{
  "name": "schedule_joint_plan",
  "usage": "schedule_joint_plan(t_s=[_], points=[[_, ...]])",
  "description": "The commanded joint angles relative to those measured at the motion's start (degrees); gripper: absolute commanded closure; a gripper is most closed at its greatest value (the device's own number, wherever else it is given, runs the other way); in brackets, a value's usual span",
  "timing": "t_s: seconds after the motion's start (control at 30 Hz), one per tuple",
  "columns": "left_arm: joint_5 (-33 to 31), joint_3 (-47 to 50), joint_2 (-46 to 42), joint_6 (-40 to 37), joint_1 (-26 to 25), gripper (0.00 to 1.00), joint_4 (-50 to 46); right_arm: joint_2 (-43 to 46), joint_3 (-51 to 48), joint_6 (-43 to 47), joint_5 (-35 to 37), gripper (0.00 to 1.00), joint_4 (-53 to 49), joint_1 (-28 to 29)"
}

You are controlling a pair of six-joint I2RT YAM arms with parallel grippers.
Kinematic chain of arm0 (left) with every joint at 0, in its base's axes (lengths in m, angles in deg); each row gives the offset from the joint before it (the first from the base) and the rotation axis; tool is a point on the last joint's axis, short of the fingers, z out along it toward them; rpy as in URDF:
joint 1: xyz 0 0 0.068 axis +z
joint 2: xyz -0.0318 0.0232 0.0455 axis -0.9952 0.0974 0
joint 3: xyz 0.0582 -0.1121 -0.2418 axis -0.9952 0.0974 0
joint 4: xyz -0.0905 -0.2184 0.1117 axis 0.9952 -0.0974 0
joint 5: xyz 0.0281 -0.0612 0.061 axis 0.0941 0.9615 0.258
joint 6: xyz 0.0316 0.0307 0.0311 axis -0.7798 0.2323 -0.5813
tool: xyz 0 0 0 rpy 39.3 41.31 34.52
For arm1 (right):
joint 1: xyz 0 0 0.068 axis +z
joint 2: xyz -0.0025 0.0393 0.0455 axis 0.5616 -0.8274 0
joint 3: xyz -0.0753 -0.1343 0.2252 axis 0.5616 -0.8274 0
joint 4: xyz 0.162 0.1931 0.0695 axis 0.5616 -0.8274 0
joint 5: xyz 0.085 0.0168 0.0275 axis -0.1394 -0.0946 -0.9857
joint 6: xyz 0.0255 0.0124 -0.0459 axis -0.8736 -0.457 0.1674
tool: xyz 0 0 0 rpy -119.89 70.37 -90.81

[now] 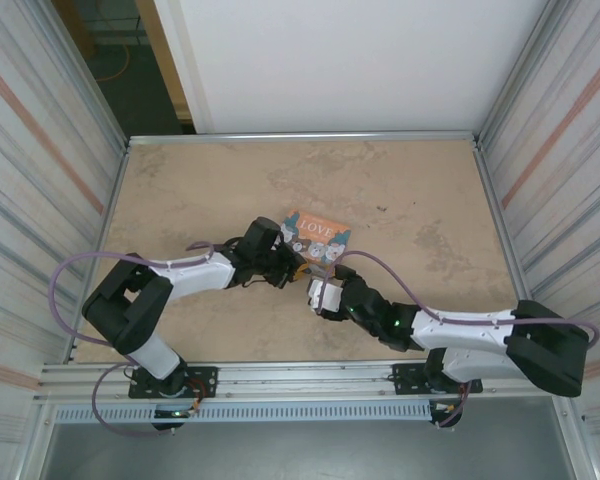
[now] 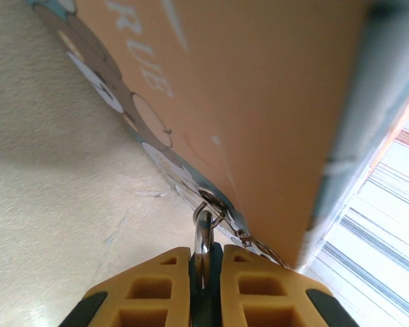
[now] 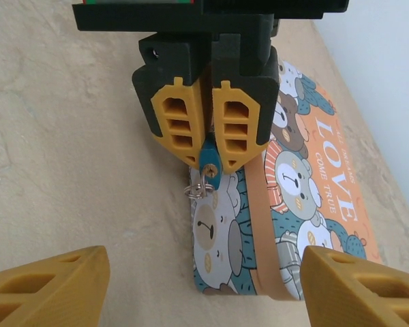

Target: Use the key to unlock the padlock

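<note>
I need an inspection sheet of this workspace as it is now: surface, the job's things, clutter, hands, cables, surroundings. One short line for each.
Surface: beige table, stained and blotchy.
Job's things: teal padlock sits at the edge of the orange tin box, its shackle through a loop there; small silvery rings beside it; key not made out.
Clutter: nothing seen.
Hands: left hand shut on the teal padlock; right hand open, facing it, holding nothing.
Cables: a lilac cable runs along each arm.
Surroundings: striped walls on both sides, white panel behind, rail at the near edge.
</note>
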Motion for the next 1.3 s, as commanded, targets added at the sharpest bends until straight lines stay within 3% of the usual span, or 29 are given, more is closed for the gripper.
schedule_joint_plan(t_s=[0.0, 0.37, 0.73, 1.27], points=[[0.3, -1.5, -1.8, 1.8, -0.6, 1.00, -0.8, -2.1, -0.2, -0.8, -1.9, 0.31, 5.8, -1.6], [1.4, -1.4, -0.5, 2.2, -0.9, 1.00, 0.9, -7.3, 2.1, -1.1, -5.7, 0.52, 7.3, -4.8], [1.9, -1.6, 0.3, 2.2, -1.2, 1.00, 1.8, -11.7, 4.1, -1.4, -4.3, 0.60, 10.4, -4.8], [2.5, -1.3, 0.7, 2.3, -1.2, 1.00, 2.5, -14.8, 5.5, -2.9, -4.4, 0.83, 11.0, -4.8]])
